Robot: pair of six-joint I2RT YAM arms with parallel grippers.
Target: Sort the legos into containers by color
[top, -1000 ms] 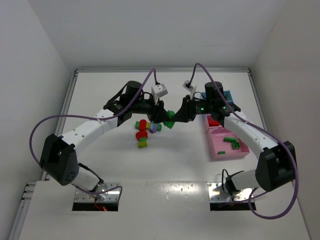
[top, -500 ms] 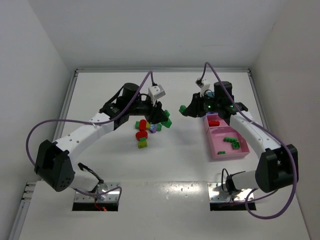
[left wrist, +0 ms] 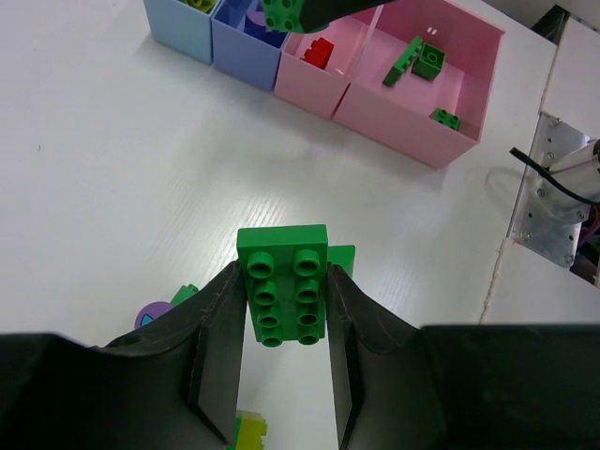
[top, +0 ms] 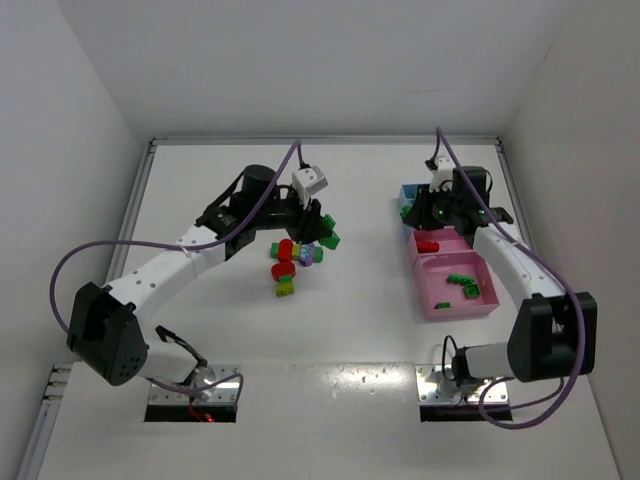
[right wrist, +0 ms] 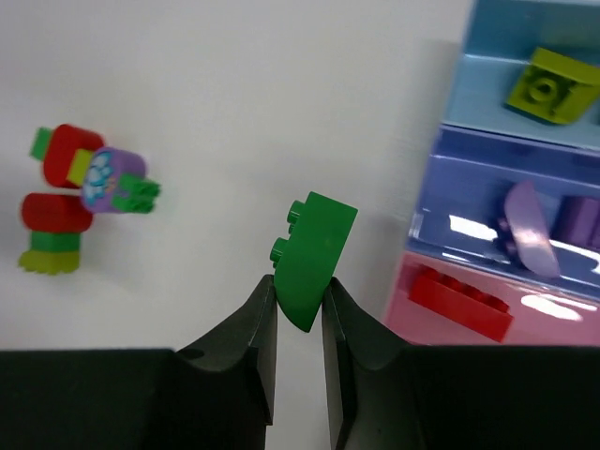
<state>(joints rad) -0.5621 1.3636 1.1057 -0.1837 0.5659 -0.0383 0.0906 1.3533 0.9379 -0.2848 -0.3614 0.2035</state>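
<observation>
— Our right arm has swung off to the right since a second ago. Back then its gripper met the left one over the loose pile; now the right gripper hangs by the back end of the row of containers.

— And our left side?

— We see the left gripper has hardly shifted. It is just beside the pile of legos, which lies where it lay.

— What are we working on?

— We have a plain white table with a metal rail along its far edge. Bare white walls close it in at the left, right and back.

— What do we hold?

— Our left jaws are drawn in narrow on a green eight-stud brick. Its studs face the wrist camera and it is above bare table. Our right fingers pinch the other green brick by its lower end. That one is tilted, studs turned left, over the table just beside the trays.

— And the trays?

— From our right wrist, the light blue tray holds a yellow-green brick. The purple-blue tray holds purple pieces, and the small pink tray holds a red brick. From above, we see green bricks in the large pink tray.
</observation>
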